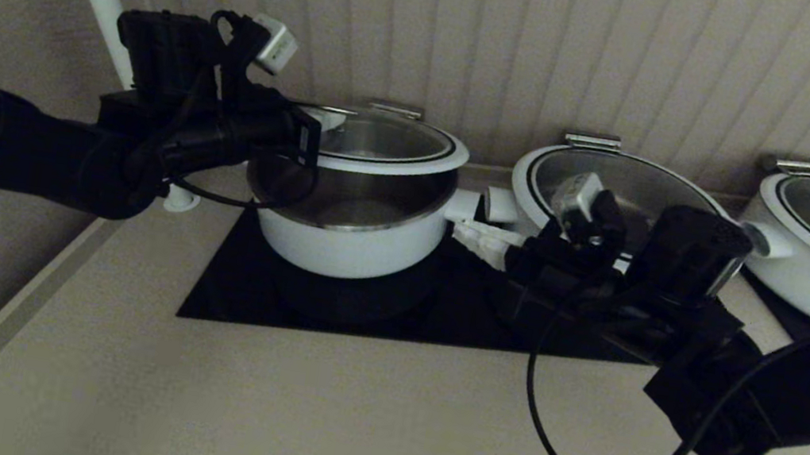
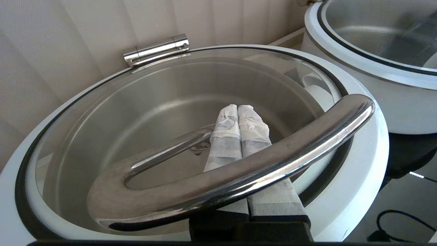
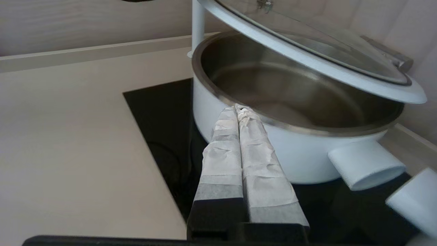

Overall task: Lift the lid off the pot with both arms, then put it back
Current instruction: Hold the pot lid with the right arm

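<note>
Head view: I see the lid [image 1: 378,141] tipped up off the pot [image 1: 348,231], raised on the side nearer me and towards the left arm, its far edge low by the steel hinge piece at the back. The pot sits on the black hob [image 1: 392,314] set in the worktop [image 1: 264,415], steel inside showing. My left gripper [image 1: 310,135] is at the lid's left edge. The right gripper [image 1: 479,240] lies low beside the pot's right stub handle, not on the lid. Two more lidded pots stand to the right.

Left wrist view: the fingers [image 2: 251,126] are pressed together and pushed under the steel loop handle [image 2: 239,171], so the handle rides on top of them (hooked, not pinched).

Right wrist view: the right gripper's fingers [image 3: 252,136] are also pressed together, holding nothing, tips by the pot's side, with the lid slanting above them.

Progress, my read: the lift is partly done, one-armed so far; the right arm has yet to take its share. Putting the lid back is all still to do.
</note>
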Motion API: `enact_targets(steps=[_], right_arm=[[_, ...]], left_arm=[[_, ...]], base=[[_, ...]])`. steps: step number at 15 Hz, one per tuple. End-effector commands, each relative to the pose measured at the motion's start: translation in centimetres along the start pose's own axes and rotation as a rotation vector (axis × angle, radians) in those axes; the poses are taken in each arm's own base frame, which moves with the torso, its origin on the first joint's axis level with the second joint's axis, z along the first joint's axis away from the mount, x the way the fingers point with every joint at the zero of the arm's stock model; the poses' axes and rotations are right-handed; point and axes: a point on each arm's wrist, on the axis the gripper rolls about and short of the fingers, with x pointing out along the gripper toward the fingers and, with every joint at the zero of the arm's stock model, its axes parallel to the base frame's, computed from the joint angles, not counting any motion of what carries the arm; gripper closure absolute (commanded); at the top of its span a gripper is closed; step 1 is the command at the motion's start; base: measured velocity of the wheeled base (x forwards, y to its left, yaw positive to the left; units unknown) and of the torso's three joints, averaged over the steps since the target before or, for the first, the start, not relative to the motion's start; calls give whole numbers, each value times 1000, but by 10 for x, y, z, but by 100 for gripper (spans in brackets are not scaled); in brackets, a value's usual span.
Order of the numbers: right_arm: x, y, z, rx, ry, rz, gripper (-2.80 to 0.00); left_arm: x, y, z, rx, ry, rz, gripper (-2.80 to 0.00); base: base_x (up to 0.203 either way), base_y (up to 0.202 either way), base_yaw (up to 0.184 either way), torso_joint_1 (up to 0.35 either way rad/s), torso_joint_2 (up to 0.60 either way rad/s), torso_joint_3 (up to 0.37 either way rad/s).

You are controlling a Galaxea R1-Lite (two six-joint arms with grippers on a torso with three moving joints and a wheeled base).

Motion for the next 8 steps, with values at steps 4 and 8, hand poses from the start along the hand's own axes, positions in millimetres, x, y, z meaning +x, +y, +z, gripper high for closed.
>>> enact_targets(steps=[4,8], right_arm=[[16,5,-22,-9,-23,18,0],[29,4,-30,-18,-45,21,0]], left_arm=[[1,1,6,8,-21,0,0],[1,1,6,8,-21,0,0]], base=[[0,0,0,0,0,0],[0,0,0,0,0,0]])
